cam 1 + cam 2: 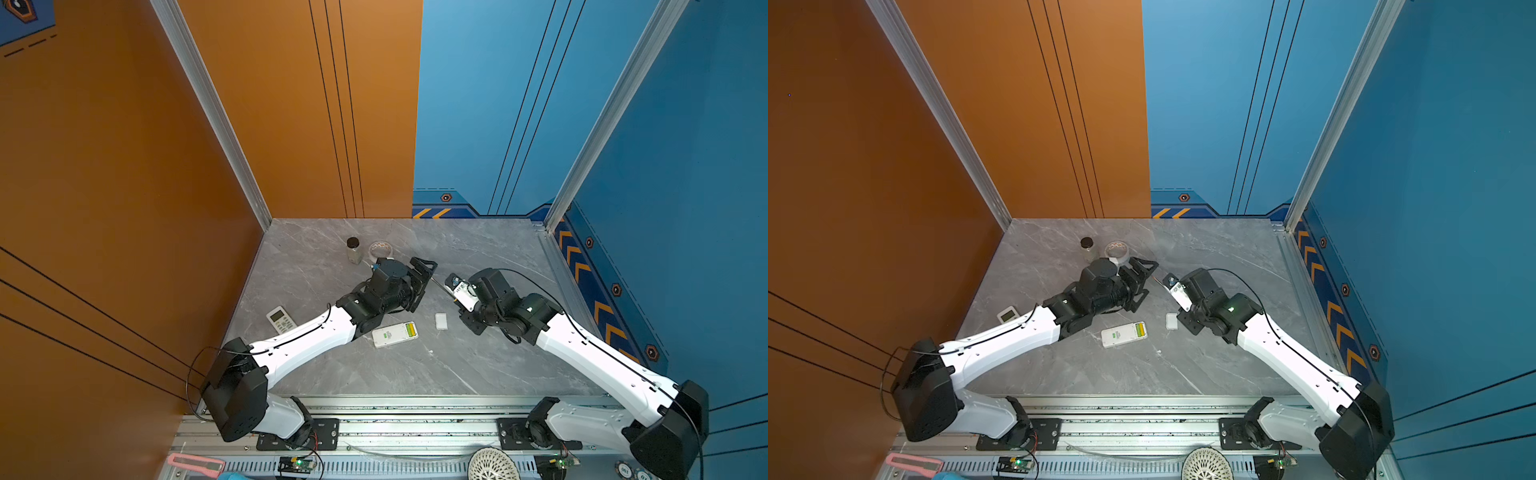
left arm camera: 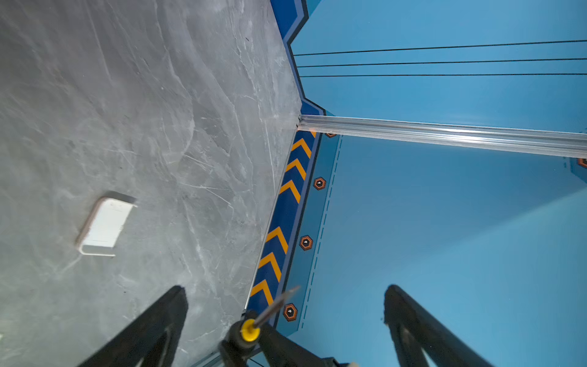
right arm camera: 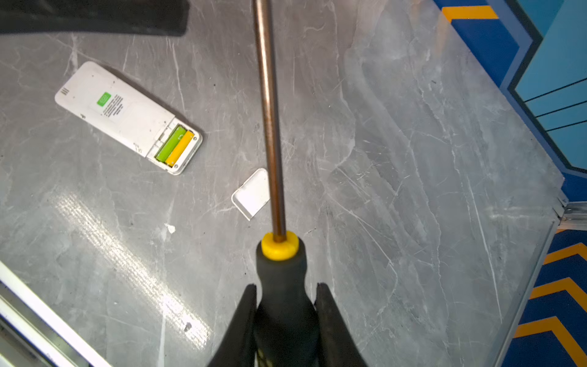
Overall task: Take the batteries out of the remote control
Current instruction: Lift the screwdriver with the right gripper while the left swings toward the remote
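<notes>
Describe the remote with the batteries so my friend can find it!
Start at the grey marbled tabletop and look near its middle. A flat white plastic remote control lies there back-up. Unlike the white remote with a screen to its left, its open end shows a green battery beside an orange-yellow battery.

remote control (image 3: 136,122) label (image 3: 104,99), print illegible

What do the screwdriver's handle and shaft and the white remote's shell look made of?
Black-and-yellow screwdriver handle: probably rubbery or soft plastic, matte, no glare. Long round shaft: metal, brownish sheen, with a bright streak along it. Flat white remote control shell: hard plastic, satin, moulded seams and slots; slightly scuffed.
</notes>
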Controlling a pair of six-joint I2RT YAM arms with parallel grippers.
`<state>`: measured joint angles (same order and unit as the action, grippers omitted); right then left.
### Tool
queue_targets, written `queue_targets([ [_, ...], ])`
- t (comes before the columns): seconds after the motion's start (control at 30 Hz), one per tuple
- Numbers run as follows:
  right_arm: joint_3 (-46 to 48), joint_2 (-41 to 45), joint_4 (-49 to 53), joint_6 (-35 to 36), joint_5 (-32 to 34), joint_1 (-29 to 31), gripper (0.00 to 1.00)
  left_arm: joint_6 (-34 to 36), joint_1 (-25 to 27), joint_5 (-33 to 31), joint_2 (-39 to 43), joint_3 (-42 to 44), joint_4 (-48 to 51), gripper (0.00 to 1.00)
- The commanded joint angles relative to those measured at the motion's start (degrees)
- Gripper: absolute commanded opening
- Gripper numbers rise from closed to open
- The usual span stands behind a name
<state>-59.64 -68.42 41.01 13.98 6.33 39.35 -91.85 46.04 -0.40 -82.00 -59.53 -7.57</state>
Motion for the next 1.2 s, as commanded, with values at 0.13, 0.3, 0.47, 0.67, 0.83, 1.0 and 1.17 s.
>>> queue_targets([
  [0.13,-1.5,1.1,3.1,-0.2,-5.0,3.2,0.11,-5.9,2.2,-3.8,-0.3,3.3,-0.6,0.9],
  [0.3,-1.9,1.2,4.6,-1.0,-14.4,2.9,0.12,-5.1,2.6,-5.4,0.1,4.2,1.6,0.59],
  [0.47,-3.5,-0.3,6.0,-1.1,-16.6,2.2,0.12,-3.5,2.2,-5.1,0.8,5.1,4.3,0.01],
  [0.67,-7.0,0.7,0.0,-7.4,-18.4,-1.7,0.62,-9.4,0.4,-2.2,2.6,11.4,-2.0,0.0],
  [0.83,-3.1,6.6,-14.7,-22.8,-27.0,-13.8,0.92,-23.6,-3.9,0.3,4.6,19.6,-13.4,0.0],
  [1.0,-8.4,1.6,-13.4,-27.3,-48.0,-25.2,0.94,-37.2,-7.6,2.9,6.0,23.8,-18.2,0.0],
  [1.17,-9.0,-4.4,-18.1,-28.8,-60.0,-24.3,0.96,-44.7,-8.7,0.8,5.1,24.9,-25.8,0.0],
])
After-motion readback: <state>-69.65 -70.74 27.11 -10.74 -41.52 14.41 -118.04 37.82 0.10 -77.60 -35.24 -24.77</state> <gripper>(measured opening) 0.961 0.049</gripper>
